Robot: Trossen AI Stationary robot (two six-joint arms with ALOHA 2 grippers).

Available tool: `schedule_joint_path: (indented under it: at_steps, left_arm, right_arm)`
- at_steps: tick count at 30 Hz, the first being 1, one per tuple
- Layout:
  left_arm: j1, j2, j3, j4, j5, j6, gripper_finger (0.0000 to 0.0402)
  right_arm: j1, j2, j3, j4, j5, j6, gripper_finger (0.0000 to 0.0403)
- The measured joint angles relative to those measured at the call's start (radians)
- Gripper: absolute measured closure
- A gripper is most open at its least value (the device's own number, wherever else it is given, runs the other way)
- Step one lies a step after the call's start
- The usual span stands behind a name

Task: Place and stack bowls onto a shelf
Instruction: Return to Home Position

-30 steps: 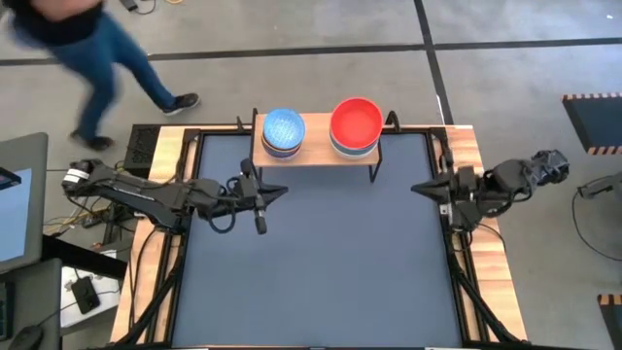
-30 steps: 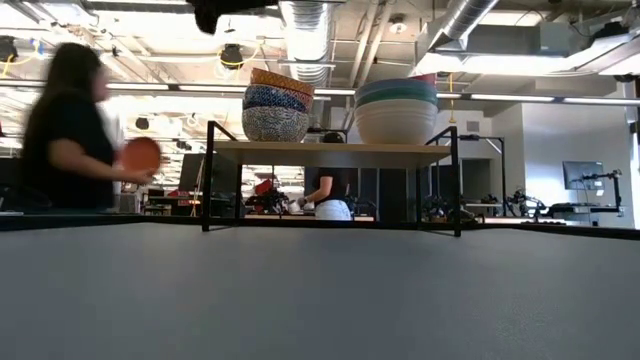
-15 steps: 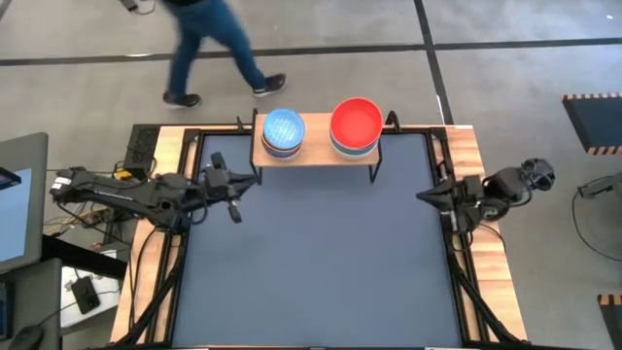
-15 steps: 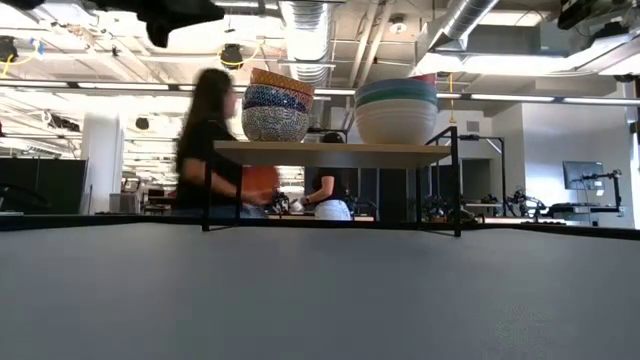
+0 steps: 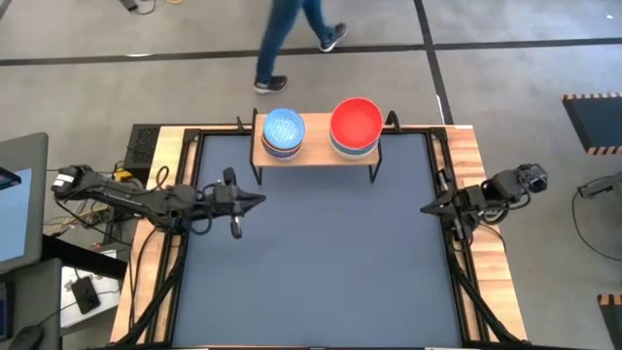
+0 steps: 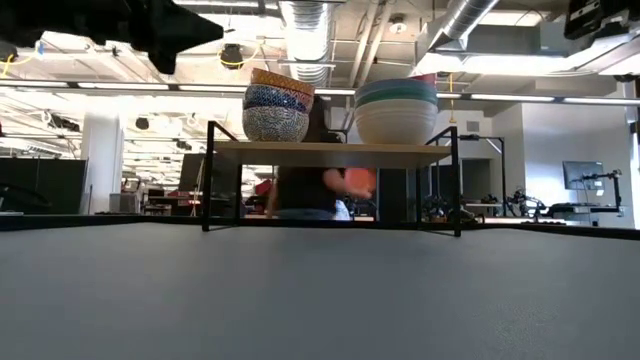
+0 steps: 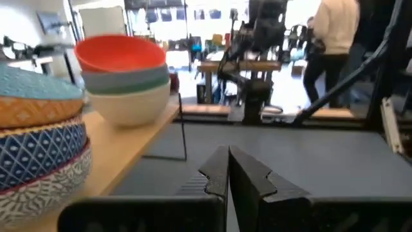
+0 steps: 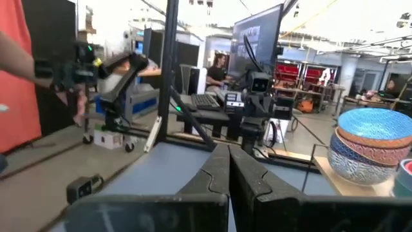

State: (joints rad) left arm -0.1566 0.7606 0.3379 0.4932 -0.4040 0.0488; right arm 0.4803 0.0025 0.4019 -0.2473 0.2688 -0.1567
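On shelf — blue-topped stack, red-topped stack, left claw and right claw pinched together

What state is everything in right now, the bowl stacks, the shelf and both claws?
Shelf: standing at the far edge of the table, bearing two stacks.
Blue-topped stack: upright, nested, on the shelf's left part.
Red-topped stack: upright, nested, on the shelf's right part.
Left claw: shut, empty, near the shelf's left end.
Right claw: shut, empty, at the table's right edge.
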Motion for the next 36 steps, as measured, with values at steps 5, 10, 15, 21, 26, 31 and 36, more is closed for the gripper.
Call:
schedule_joint_path:
  at_steps: [5, 10, 15, 21, 26, 31, 36]
  left_arm:
    - [-0.002, -0.112, -0.040, 0.024, -0.059, 0.047, 0.0401]
    - [-0.002, -0.235, -0.049, -0.054, -0.067, 0.073, 0.0401]
    - [-0.002, -0.241, -0.049, -0.164, -0.034, 0.018, 0.0401]
    - [-0.002, -0.192, -0.049, -0.128, -0.024, 0.042, 0.0401]
    - [-0.002, -0.259, -0.049, -0.126, -0.042, 0.115, 0.0401]
    - [-0.002, -0.367, -0.049, -0.217, -0.053, 0.123, 0.0401]
    - [-0.001, -0.328, -0.049, -0.256, -0.053, 0.089, 0.0401]
  right_arm:
    - [0.002, 0.000, -0.004, -0.002, -0.020, 0.047, 0.0383]
    - [0.002, 0.000, -0.012, 0.003, -0.031, 0.083, 0.0383]
    - [0.002, 0.000, -0.016, -0.006, -0.036, 0.083, 0.0383]
    - [0.002, 0.000, -0.016, 0.004, -0.050, 0.012, 0.0383]
    - [0.001, 0.000, -0.015, 0.012, -0.044, 0.023, 0.0383]
    - [0.001, 0.000, -0.057, 0.086, -0.037, 0.025, 0.0383]
    - [-0.007, 0.000, -0.183, 0.234, -0.035, 0.110, 0.0383]
